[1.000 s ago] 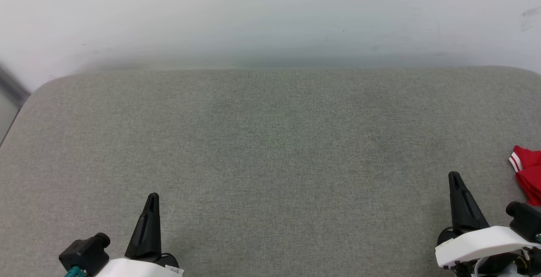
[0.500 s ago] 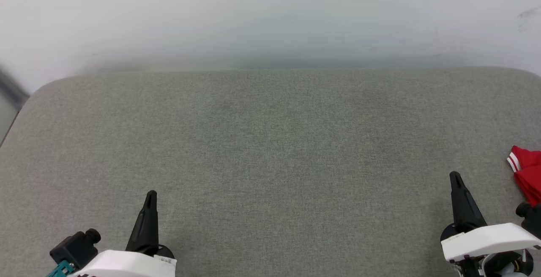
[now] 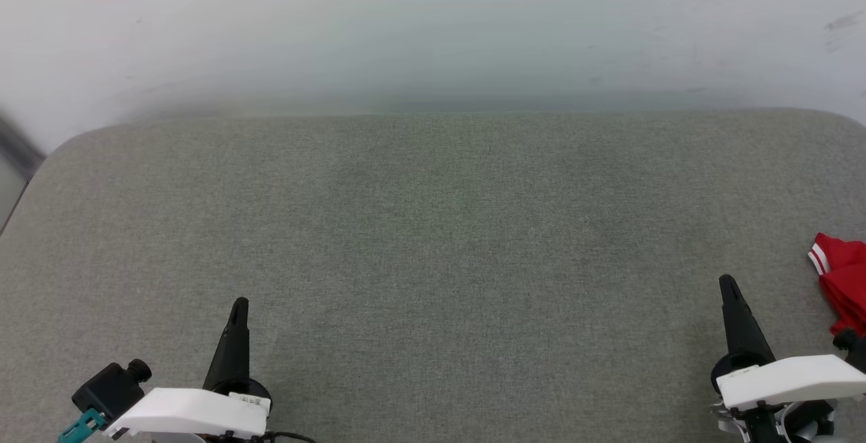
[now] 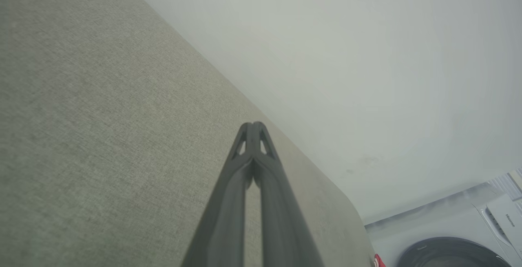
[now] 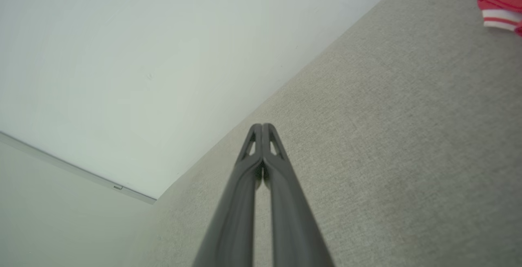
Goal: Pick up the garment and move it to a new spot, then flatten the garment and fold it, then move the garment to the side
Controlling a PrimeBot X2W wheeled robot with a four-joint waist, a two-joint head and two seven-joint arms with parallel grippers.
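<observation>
Turning almost in place over the grey counter (image 3: 433, 226), both arms seem to be finishing, the move aside apparently done. The red garment (image 3: 842, 281) lies bunched at the counter's right edge, just beyond the right claw (image 3: 728, 282); it and the left claw (image 3: 239, 304) are clenched, empty.

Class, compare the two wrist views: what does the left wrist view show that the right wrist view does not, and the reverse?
Left wrist view, not the right: the left pincer, shut, and a white washing machine with a dark round door. Right wrist view, not the left: the right pincer, shut, the striped trim of the garment, and a thin strip along the wall. Both: the grey fabric surface, the pale wall, and some red of the garment.
</observation>
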